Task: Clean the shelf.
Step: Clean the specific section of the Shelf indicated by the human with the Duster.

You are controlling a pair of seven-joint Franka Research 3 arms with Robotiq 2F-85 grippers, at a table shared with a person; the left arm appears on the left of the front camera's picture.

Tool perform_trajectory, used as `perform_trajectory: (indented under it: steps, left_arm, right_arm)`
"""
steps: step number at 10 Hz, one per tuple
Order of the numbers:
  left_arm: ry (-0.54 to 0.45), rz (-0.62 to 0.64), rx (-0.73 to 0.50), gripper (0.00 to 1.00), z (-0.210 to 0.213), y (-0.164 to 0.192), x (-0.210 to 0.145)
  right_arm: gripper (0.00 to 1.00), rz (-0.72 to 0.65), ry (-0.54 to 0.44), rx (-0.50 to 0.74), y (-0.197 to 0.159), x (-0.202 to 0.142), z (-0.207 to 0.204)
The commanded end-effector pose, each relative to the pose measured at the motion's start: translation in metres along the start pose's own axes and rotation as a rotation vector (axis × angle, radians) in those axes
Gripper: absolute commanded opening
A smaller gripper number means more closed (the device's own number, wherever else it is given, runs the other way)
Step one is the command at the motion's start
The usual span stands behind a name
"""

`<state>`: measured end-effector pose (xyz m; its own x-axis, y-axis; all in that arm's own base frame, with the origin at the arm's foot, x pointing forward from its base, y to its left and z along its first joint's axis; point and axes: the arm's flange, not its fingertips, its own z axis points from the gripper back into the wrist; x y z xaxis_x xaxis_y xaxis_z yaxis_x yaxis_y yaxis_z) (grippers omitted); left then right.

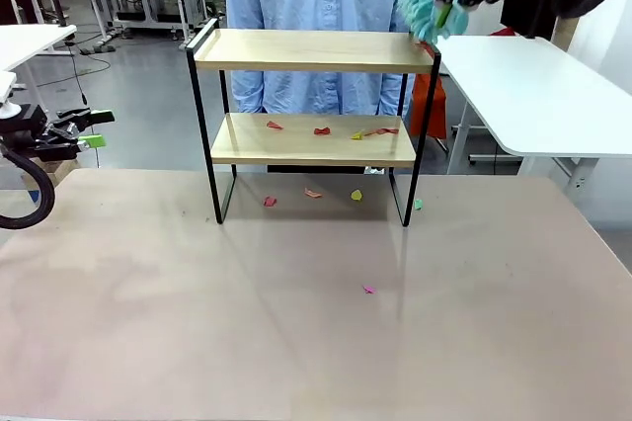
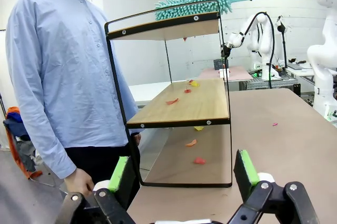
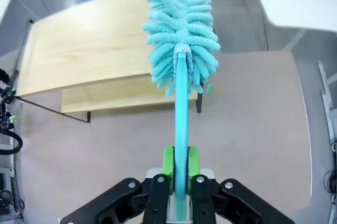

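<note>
The shelf (image 1: 306,50) stands at the middle of the table's far edge, two light wooden boards in a black frame. My right gripper (image 1: 446,12) is shut on the handle of a teal fluffy duster (image 1: 420,6), whose head rests at the right end of the top board. In the right wrist view the duster (image 3: 181,29) stretches out over the shelf's top board (image 3: 79,50), with the gripper (image 3: 179,170) clamped on its handle. My left gripper (image 1: 89,129) hovers open at the far left, off the table's edge. In its own view the left gripper (image 2: 183,176) faces the shelf (image 2: 179,111) end-on, with the duster (image 2: 195,2) on top.
Coloured paper scraps (image 1: 322,130) lie on the lower board, and more scraps (image 1: 313,193) on the table beneath. One pink scrap (image 1: 369,290) lies nearer me. A person in a blue shirt (image 1: 316,6) stands right behind the shelf. A white table (image 1: 533,85) is at the right.
</note>
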<state>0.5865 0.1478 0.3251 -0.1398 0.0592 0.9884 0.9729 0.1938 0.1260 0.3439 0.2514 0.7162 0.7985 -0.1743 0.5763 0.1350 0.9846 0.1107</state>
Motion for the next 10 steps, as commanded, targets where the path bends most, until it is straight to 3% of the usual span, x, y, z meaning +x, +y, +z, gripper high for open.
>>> perform_trajectory:
  steps: [1, 4, 7, 10]
  left_arm:
    - [0.005, -0.009, -0.009, 1.00, -0.001, -0.002, 0.003]
    - [0.005, -0.009, -0.009, 1.00, -0.001, -0.002, 0.003]
    - [0.005, -0.009, -0.009, 1.00, -0.001, -0.002, 0.003]
    - [0.005, -0.009, -0.009, 1.00, -0.001, -0.002, 0.003]
  right_arm:
    - [0.13, 0.063, -0.003, 0.079, -0.010, -0.003, 0.002]
    - [0.13, 0.256, 0.082, 0.232, -0.011, -0.013, 0.025]
    - [0.13, 0.574, 0.304, 0.480, -0.043, -0.020, 0.021]
    - [0.13, 0.913, 0.422, 0.531, -0.065, -0.045, 0.001]
